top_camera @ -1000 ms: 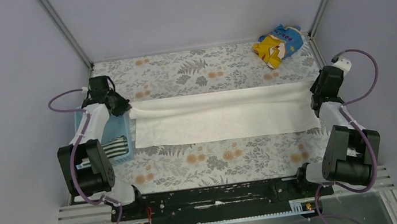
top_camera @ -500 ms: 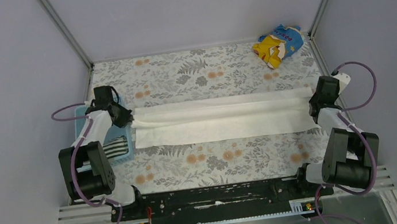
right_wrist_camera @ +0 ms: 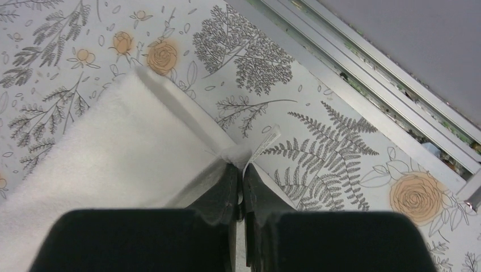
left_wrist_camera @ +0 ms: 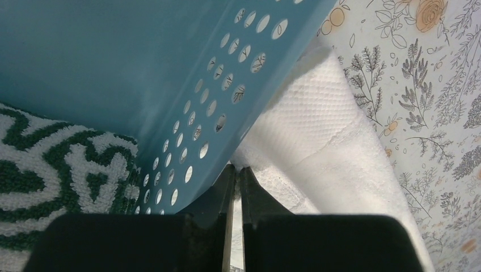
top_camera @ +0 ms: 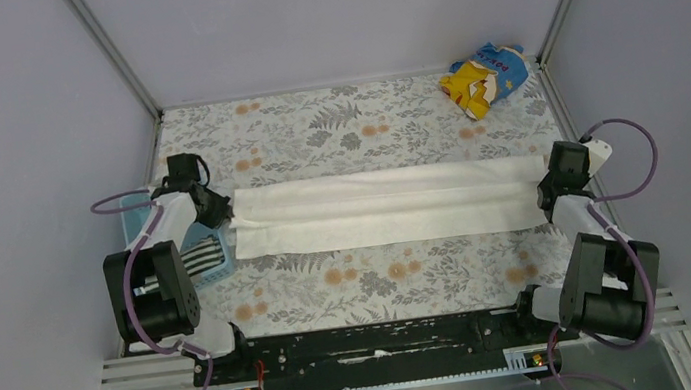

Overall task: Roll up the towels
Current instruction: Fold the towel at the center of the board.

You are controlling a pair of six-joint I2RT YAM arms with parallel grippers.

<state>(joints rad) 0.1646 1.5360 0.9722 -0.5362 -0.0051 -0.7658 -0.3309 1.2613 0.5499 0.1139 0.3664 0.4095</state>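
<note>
The large white towel [top_camera: 384, 208] lies stretched left to right across the table, its far edge doubled over toward me. My left gripper [top_camera: 223, 211] is shut on the towel's left corner, right beside the blue basket. In the left wrist view the jaws [left_wrist_camera: 235, 168] pinch the white terry [left_wrist_camera: 317, 130] against the basket wall [left_wrist_camera: 142, 68]. My right gripper [top_camera: 547, 184] is shut on the right corner; the right wrist view shows its tips [right_wrist_camera: 240, 165] closed on a tuft of towel [right_wrist_camera: 113, 158]. The small striped towel [top_camera: 204, 259] lies in the basket [top_camera: 222, 268], seen close [left_wrist_camera: 51, 164].
A yellow-and-blue printed cloth [top_camera: 484, 76] sits crumpled in the far right corner. The floral table cover [top_camera: 342, 125] shows beyond and in front of the towel. A metal rail [right_wrist_camera: 363, 62] runs along the table's right edge, close to my right gripper.
Both grippers have come toward the near edge, drawing the towel's far edge with them. The white towel now lies as a narrower band.
</note>
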